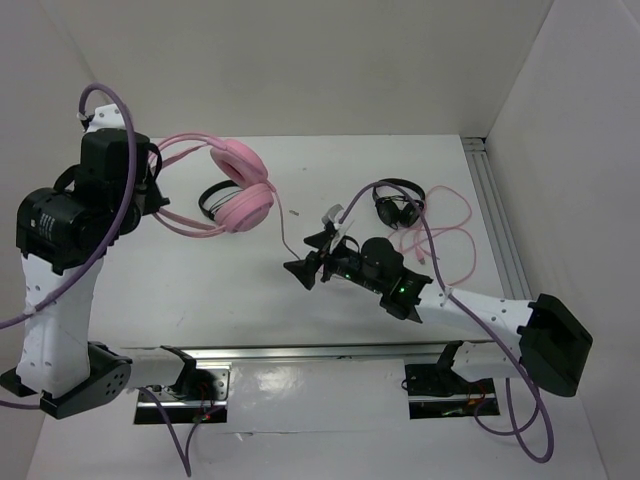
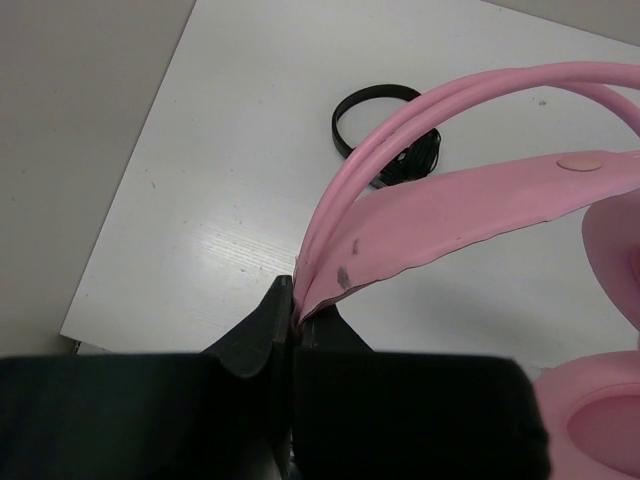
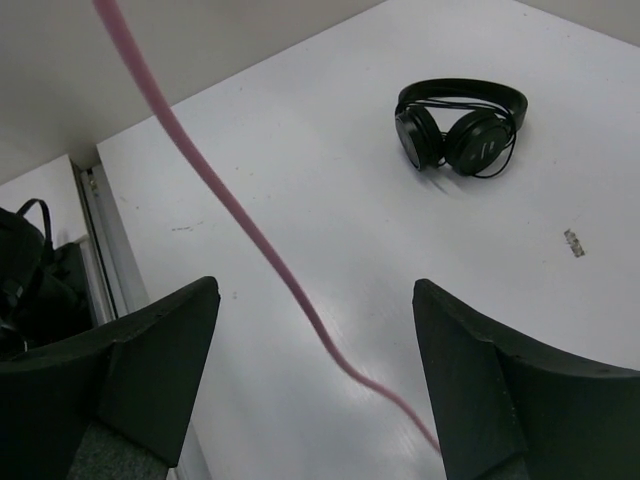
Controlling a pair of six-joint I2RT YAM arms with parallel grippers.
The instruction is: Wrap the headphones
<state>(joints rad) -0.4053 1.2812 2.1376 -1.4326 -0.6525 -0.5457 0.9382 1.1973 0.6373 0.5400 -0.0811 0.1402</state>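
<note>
Pink headphones (image 1: 240,190) are in the far-left part of the table (image 1: 200,300). The cups (image 1: 245,205) sit toward the middle of the surface and the wire headband (image 2: 400,165) arches back toward the left edge. We can't tell if the cups rest on the surface or hang just above it.

The left gripper (image 2: 293,310) is clamped on the headband, fingers pressed together on the double wire and the flat pink strap under it.

The thin pink cable (image 3: 225,195) leaves the cups, runs toward the middle of the surface, then ends in loose loops near the right edge.

The right gripper (image 1: 312,258) hovers over the middle of the table, a bit toward the near edge, pointing left. Its fingers (image 3: 160,350) are wide apart. In the right wrist view we see the cable pass through the gap between them, touching neither as far as we can tell.

One black headset (image 1: 213,200) lies just beside the cups on their left-edge side, under the headband arch. A second black headset (image 1: 398,207) lies toward the far-right, next to the cable loops.
</note>
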